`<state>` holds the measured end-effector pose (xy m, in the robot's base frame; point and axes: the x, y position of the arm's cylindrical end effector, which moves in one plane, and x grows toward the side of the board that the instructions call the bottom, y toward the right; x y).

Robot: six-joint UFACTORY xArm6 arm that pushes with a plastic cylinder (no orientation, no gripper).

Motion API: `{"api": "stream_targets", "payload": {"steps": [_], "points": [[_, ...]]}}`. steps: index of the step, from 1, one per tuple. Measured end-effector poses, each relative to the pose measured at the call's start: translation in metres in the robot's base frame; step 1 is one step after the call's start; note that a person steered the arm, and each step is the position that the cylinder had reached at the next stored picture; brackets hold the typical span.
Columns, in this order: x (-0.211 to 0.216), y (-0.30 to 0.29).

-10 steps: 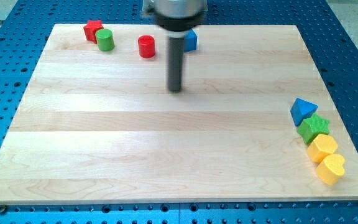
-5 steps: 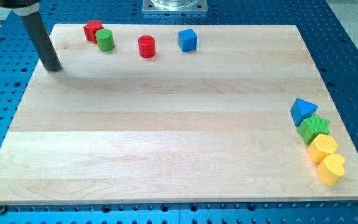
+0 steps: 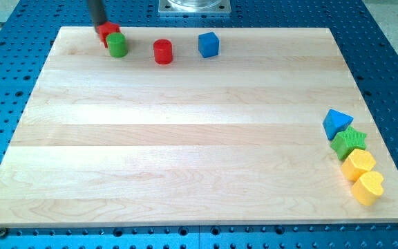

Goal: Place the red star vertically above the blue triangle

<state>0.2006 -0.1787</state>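
The red star (image 3: 107,31) lies at the view's top left of the wooden board, touching the green cylinder (image 3: 117,45) just below and right of it. My tip (image 3: 99,24) is at the star's upper left edge, right against it. The blue triangle (image 3: 336,122) lies far off at the view's right edge, at the top of a row of blocks.
A red cylinder (image 3: 162,52) and a blue cube (image 3: 209,44) lie along the board's top. Below the blue triangle sit a green star (image 3: 349,142), a yellow block (image 3: 358,164) and a yellow heart (image 3: 368,187). The board (image 3: 185,138) lies on a blue perforated table.
My tip moved from the board's upper middle out to the far left edge, then up and right to the red star's upper left edge. The red star has shifted slightly right; the other blocks look about unmoved.
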Motion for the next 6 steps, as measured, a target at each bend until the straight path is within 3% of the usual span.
{"api": "stream_targets", "payload": {"steps": [1,3,4,5,6], "points": [[0.021,0.046],[-0.009,0.016],[0.019,0.023],[0.073,0.033],[0.074,0.082]]}}
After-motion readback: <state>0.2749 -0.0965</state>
